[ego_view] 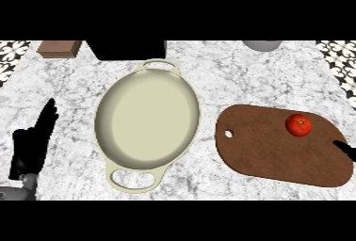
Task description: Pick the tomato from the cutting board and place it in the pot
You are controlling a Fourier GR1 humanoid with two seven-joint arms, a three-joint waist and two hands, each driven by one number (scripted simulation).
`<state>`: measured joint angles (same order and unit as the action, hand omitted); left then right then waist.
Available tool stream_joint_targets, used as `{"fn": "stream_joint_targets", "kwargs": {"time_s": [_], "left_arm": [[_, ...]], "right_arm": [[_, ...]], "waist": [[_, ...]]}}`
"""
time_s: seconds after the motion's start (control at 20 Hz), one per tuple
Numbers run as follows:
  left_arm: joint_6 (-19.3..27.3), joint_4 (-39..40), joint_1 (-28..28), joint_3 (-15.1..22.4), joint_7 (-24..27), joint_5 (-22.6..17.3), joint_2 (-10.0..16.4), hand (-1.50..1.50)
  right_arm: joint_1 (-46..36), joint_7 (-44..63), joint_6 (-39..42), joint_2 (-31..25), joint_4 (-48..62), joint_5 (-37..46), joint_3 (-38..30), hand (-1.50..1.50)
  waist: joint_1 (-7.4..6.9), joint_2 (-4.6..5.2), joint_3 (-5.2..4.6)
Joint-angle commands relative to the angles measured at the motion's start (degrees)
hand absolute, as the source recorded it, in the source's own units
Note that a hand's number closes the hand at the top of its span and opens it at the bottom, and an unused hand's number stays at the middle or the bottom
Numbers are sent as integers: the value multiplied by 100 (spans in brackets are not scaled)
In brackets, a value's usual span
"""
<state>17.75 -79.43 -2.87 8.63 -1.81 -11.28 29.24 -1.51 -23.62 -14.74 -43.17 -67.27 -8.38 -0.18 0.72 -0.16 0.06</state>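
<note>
Left hand rests open, fingers up, beside the pot; right hand barely shows, its state unclear.

single head view, steeply down, counter

At 3 o'clock only a black sliver of the right hand showed, the rest cut off. The top edge cropped a brown block at 11 o'clock, a black object at 12 and a grey round object at 1.
</note>
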Motion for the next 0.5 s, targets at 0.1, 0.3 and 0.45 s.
{"fn": "stream_joint_targets", "kwargs": {"time_s": [0.1,0.3,0.45], "left_arm": [[-325,-535,229,-122,-314,26,193,0],[-346,-459,202,-105,-340,105,152,0],[-184,-700,411,-13,-310,254,25,0]], "right_arm": [[105,21,756,-620,130,262,-167,-150],[-327,1296,1384,-1239,-462,363,96,-150],[-798,1989,1766,-1377,-575,561,418,-150]], "waist": [[-101,10,-5],[-115,13,-12],[-205,23,-12]]}}
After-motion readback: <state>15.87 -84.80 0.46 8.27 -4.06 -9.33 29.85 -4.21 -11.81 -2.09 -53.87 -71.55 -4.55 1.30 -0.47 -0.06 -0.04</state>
